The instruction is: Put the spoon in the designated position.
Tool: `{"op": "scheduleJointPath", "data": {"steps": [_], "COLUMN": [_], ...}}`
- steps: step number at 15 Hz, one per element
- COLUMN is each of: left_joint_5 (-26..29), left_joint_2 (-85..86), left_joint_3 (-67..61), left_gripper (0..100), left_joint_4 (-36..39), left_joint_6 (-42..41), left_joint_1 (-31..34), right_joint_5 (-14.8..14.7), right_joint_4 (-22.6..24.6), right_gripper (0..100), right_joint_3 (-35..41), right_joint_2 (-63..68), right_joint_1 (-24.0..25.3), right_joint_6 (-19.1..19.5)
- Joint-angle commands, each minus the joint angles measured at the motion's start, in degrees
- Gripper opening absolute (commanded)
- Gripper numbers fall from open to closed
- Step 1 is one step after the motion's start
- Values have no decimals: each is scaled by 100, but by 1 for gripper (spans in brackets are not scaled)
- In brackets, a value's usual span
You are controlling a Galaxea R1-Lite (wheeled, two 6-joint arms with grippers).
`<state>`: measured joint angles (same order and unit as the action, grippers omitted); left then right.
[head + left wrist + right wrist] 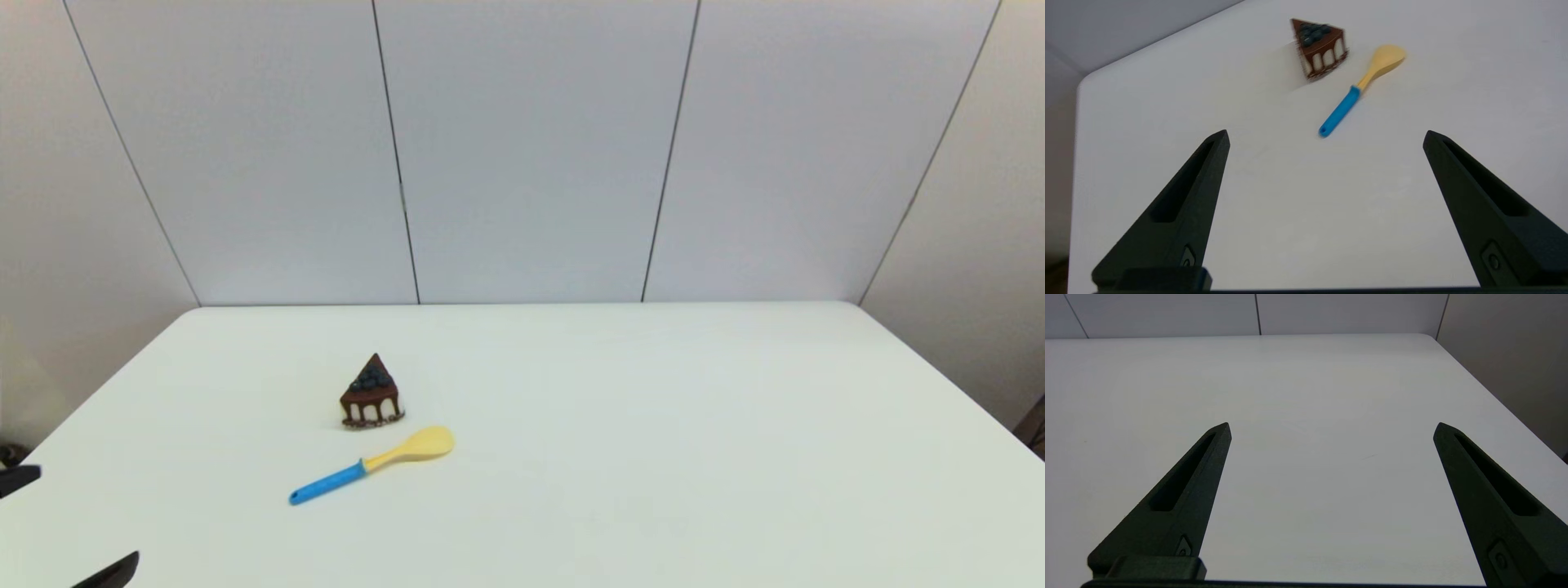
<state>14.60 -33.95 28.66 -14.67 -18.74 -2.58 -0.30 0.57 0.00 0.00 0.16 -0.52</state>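
Lying flat on the worktop point(653, 457), the spoon point(371, 465) sits just beside a cake slice point(372, 393); left gripper point(1327, 136) spread wide, empty (right gripper point(1331, 428) too) — risk: knocking the cake.

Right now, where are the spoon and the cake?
Yellow-and-blue plastic spoon point(371, 464): head view, on its neck.
Triangular chocolate cake slice point(372, 394): head view, on its front face.
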Motion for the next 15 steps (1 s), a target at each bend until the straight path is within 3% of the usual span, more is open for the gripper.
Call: {"op": "scheduleJointPath", "data": {"steps": [1, 4, 9, 15], "left_joint_5": [-1170, -1399, -1469, -1206], "left_joint_2": [2569, 3404, 3395, 3395], "left_joint_3": [-1600, -2268, -2866, -2866], "left_gripper": [100, 100, 100, 100], "left_joint_4": [122, 236, 1888, 1801], "left_joint_6": [239, 300, 441, 643], "left_joint_1": [153, 179, 197, 197], "right_joint_5": [4, 4, 4, 4], "right_joint_4": [4, 4, 4, 4], "right_gripper": [100, 100, 100, 100], "right_joint_3": [9, 9, 9, 9], "right_joint_2": [9, 9, 9, 9], "right_joint_1": [2, 2, 2, 2], "right_joint_6": [0, 0, 0, 0]}}
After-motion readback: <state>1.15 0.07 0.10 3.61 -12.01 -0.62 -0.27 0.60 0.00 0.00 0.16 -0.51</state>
